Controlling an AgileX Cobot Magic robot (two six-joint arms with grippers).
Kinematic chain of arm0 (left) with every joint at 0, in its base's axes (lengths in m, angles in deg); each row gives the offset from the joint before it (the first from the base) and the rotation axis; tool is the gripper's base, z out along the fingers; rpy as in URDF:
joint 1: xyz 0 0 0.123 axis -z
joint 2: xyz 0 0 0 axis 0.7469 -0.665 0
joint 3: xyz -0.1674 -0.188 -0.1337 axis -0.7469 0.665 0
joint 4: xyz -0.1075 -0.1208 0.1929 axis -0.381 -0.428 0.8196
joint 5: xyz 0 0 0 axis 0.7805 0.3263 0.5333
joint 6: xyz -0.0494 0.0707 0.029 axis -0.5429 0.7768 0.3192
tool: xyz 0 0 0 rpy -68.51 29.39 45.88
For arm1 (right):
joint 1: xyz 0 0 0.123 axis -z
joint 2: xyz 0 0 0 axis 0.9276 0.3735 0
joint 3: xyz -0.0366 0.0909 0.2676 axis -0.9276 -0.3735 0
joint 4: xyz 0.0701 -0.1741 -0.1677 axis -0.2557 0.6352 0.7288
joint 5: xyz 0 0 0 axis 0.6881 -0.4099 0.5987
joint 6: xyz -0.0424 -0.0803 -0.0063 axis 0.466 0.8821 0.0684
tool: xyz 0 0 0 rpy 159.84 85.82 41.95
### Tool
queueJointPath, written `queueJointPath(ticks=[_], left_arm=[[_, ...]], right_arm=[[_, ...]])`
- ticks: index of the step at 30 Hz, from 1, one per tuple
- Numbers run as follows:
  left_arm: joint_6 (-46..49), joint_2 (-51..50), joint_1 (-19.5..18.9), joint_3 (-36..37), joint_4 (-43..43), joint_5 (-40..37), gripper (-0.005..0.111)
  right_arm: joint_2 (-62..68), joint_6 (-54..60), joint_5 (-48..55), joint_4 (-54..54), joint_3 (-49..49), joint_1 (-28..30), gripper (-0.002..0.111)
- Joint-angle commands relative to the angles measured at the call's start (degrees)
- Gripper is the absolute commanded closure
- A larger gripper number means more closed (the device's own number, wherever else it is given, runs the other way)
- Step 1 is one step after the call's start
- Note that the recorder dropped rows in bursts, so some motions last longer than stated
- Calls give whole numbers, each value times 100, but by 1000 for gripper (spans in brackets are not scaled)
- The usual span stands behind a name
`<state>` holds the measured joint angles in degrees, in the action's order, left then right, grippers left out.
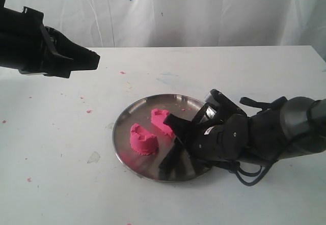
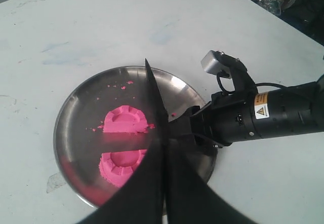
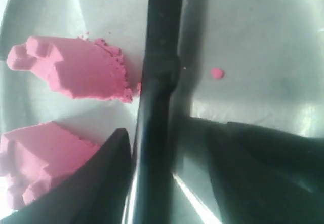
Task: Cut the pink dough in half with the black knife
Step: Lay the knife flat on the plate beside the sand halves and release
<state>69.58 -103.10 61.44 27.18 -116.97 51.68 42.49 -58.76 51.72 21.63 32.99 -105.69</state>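
Observation:
The pink dough lies in two halves on the round steel plate, one half nearer and one behind it. In the right wrist view the halves lie beside the black knife, which rests on the plate. My right gripper is low over the plate and straddles the knife, open, with a gap on one side of the handle. My left gripper hangs shut above the table at the far left, well clear of the plate. Its wrist view looks down on both halves.
Tiny pink crumbs dot the white table and the plate. The right arm stretches in low from the right edge. A white cloth backdrop closes the far side.

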Motion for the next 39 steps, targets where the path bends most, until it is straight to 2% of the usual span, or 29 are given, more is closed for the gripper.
queueJointPath(ticks=[1,7,16,19,23,28,33,39], left_arm=[[15,59,18,32,-74,-50,107],[15,59,18,32,-74,-50,107],[15,59,18,32,-74,-50,107],[15,59,18,32,-74,-50,107],[15,59,18,32,-74,-50,107],[15,59,18,32,-74,-50,107],[15,59,18,32,-74,-50,107],[15,59,18,32,-74,-50,107]], right_arm=[[-109,121,106,51,-1,65,63],[-288,256,153,51,-23,65,63],[-1240,371,-349,38,-702,65,64],[-1670,1020,-324,54,-818,26,71],[-2304,2230,-260,54,-855,-166,86],[-3077,3963,-47,78,-855,-644,108],[-3693,4964,169,90,-855,-1262,108],[-4095,5160,313,724,-855,-1994,108]])
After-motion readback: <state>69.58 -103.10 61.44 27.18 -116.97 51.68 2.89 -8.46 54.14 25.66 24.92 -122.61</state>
